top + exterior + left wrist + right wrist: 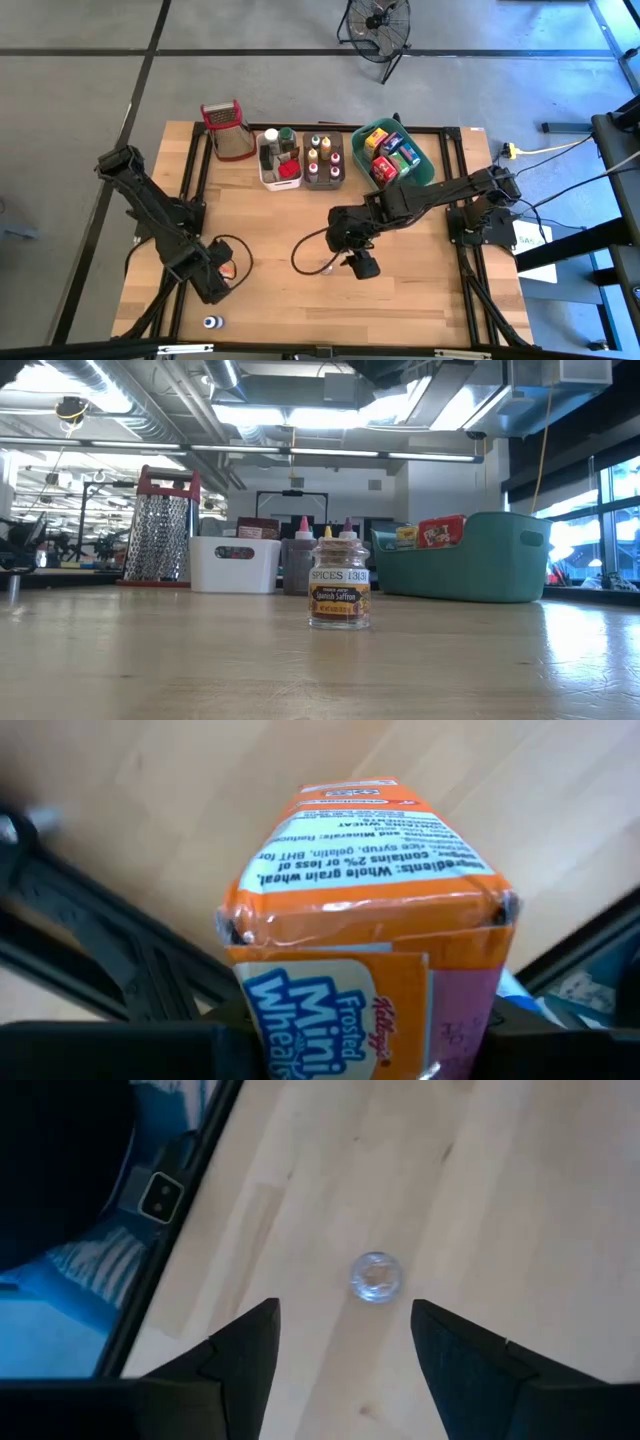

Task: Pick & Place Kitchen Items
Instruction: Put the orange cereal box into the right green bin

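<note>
Two pincers, high view: left pincer [220,274] works well apart from the grater [228,131], down toward the desk's [420,300] front-left corner. Right pincer [362,266] hangs mid-desk, well apart from the grater on the other side.
Risk, high view: a small jar [212,322] stands farther from the grater than the left pincer, right by the front edge. A careless swing of that arm could knock it off.
Low view: a saffron jar [339,585] stands upright and alone, well in front of the grater. No pincer shows here.
Left wrist view: the left pincer is clenched on the Mini Wheats box [370,910], gripping it at one end.
Risk, left wrist view: thin card held at one end may buckle or pivot in the grip, I'd say, and then drop short of a bin.
Right wrist view: the right pincer is released and holds nothing. A small round glassy thing [377,1276] lies on the desk just ahead of its tips, untouched. I can't tell what it is.
</note>
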